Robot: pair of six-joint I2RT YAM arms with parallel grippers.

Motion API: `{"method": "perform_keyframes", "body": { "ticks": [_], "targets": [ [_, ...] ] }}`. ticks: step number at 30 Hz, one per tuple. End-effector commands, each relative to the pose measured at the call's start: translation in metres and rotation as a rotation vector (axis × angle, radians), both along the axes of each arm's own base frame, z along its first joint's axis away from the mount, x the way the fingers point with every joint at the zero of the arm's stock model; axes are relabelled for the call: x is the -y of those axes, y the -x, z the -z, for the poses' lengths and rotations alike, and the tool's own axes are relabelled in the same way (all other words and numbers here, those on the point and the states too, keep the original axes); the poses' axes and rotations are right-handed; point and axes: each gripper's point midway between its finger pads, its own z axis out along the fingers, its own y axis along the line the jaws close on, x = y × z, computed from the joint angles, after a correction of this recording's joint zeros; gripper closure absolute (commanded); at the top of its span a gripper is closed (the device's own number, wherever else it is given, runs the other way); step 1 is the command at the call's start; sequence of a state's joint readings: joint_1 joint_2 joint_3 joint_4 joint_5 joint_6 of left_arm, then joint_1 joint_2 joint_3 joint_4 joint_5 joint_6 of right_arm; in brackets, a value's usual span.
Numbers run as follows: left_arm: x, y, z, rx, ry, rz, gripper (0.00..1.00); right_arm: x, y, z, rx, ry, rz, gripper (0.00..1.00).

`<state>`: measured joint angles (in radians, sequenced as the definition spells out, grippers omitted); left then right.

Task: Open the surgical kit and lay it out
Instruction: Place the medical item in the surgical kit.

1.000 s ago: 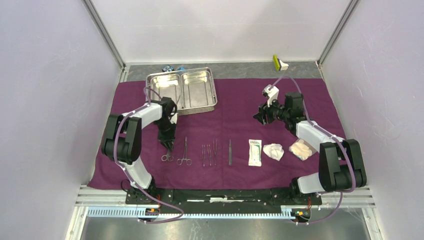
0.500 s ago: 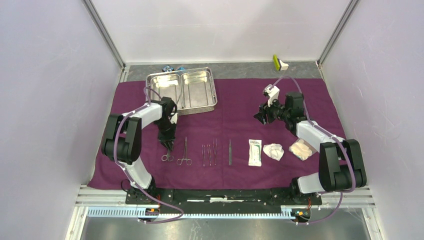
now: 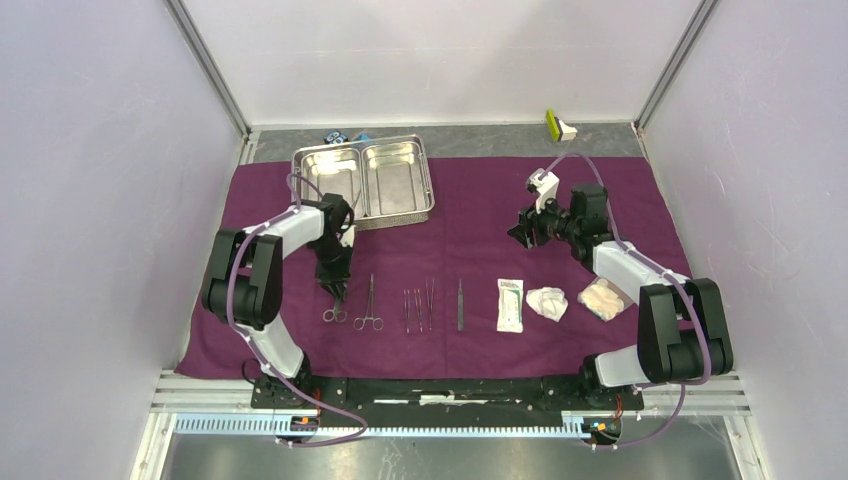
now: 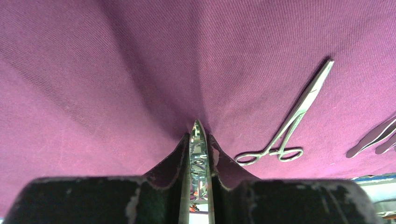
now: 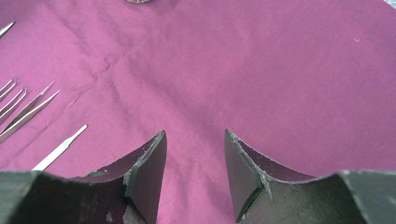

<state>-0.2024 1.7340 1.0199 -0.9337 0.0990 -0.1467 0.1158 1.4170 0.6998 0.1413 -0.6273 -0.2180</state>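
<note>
Your left gripper (image 3: 337,290) is clamped on a pair of metal scissors (image 4: 198,154). In the left wrist view its two fingers (image 4: 180,156) press on the shiny metal from both sides, and the tip comes out just ahead of them, pointing at the purple cloth wrap (image 3: 480,200). Whether the tip touches the cloth I cannot tell. In the top view the ring handles of these scissors show just on the near side of the gripper. A forceps (image 3: 368,305) lies flat on the cloth just to the right of this gripper, apart from it, and further to the right the tweezers (image 3: 418,308) lie side by side. The steel tray (image 3: 395,217) stands on the cloth beyond the gripper, on the far side and a little to the right. Your right gripper (image 3: 520,236) has its jaws apart and holds nothing (between the fingers, in the right wrist view, you see only bare cloth). It hangs above an open part of the wrap. On its near side lies the white sealed packet (image 3: 510,305), apart from the gripper. The white gauze wads (image 3: 547,302) lie just to the right of that packet. The tweezers are to the left of this gripper, well apart from it.
</note>
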Motion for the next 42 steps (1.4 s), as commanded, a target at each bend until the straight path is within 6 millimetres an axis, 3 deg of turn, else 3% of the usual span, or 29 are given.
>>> {"method": "perform_keyframes", "body": {
  "ticks": [1,16,42],
  "targets": [
    [-0.001,-0.008,-0.007,0.030,0.011,0.022,0.83,0.001,-0.005,-0.013,0.058,-0.005,-0.001,0.45],
    [-0.003,-0.004,0.004,-0.021,0.011,0.015,0.74,0.001,-0.006,-0.012,0.053,-0.008,-0.001,0.45],
    [0.004,-0.007,-0.011,0.024,0.057,0.021,0.72,0.000,-0.007,-0.014,0.058,-0.011,-0.005,0.45]
  ]
}}
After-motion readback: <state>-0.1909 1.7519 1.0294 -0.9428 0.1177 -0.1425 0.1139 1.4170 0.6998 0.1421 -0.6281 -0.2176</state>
